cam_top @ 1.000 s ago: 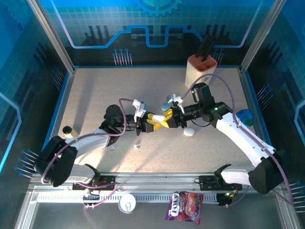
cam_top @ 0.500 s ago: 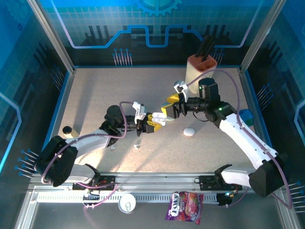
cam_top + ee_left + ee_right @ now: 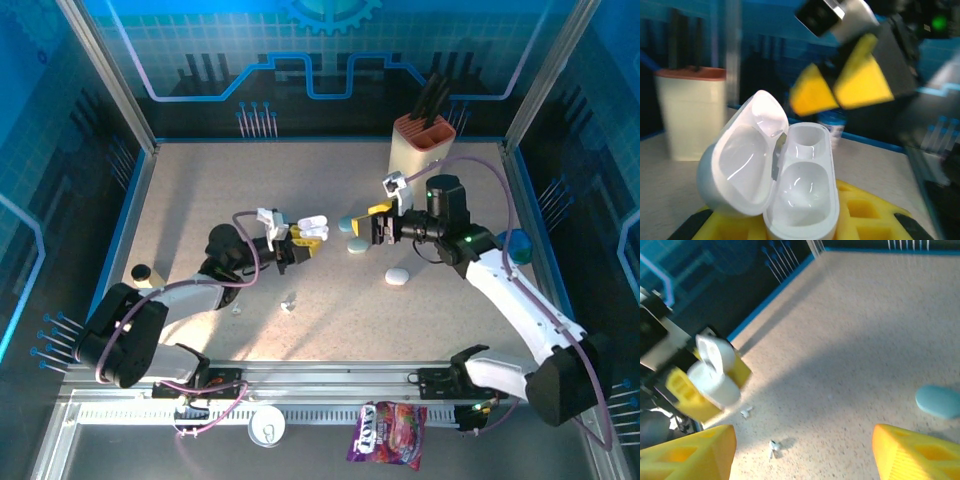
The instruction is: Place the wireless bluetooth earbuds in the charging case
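My left gripper [image 3: 300, 240] is shut on a white charging case [image 3: 312, 226] and holds it above the table's middle. The left wrist view shows the charging case [image 3: 802, 192] with its lid [image 3: 740, 165] swung open to the left and both wells empty. My right gripper [image 3: 366, 224] stands open just right of the case, apart from it, its yellow fingers [image 3: 862, 85] beyond the case. Two tiny white earbuds [image 3: 289, 303] [image 3: 236, 310] lie on the table below the left gripper. From the right wrist the earbuds [image 3: 772, 446] [image 3: 746, 412] lie ahead of the open right gripper [image 3: 802, 460].
A pale blue oval case [image 3: 356, 246] lies under the right gripper and a white one [image 3: 397, 276] nearer the front. A knife block [image 3: 420, 145] stands at the back right, a blue object [image 3: 515, 245] at the right wall, a small cylinder [image 3: 143, 273] at the left.
The right gripper has opened and drawn back to the right, off the case. The left gripper has moved left and back with the case, whose lid now stands open.
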Controlling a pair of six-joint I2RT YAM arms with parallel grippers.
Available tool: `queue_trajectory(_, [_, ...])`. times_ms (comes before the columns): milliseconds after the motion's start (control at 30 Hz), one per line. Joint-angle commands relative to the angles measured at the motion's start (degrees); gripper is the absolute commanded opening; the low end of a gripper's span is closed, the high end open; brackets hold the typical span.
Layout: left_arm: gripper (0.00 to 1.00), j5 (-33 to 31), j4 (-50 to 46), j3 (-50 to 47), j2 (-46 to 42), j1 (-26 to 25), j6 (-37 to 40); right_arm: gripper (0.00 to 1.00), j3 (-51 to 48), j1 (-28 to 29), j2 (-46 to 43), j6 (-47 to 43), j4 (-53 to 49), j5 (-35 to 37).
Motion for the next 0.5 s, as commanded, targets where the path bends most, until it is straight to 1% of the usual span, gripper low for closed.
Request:
queue_trajectory(0, [0.04, -10.7, 3.0, -1.6, -2.8, 2.6, 0.6, 0.74, 1.8, 3.3, 3.5, -3.2, -6.5, 1.7])
queue_trajectory(133, [0.04, -16.1, -7.1, 0.0, -6.8, 3.7, 5.5, 0.74, 2.4, 7.7, 8.9, -8.6, -6.4, 0.9])
queue_trajectory(233, [0.04, -20.7, -12.9, 1.5, -8.6, 4.4, 6.1, 0.74, 3.0, 12.1, 13.6, -11.0, -3.2, 0.1])
queue_trajectory(367, [0.04, -23.4, -13.4, 1.6, -9.6, 6.5, 3.0, 0.68, 5.5, 16.3, 21.7, -10.0, 0.8, -2.2])
queue_trajectory(467, [0.04, -24.1, -14.2, 2.1, -10.4, 8.2, -0.5, 0.64, 8.4, 19.4, 27.5, -9.3, 2.1, -2.3])
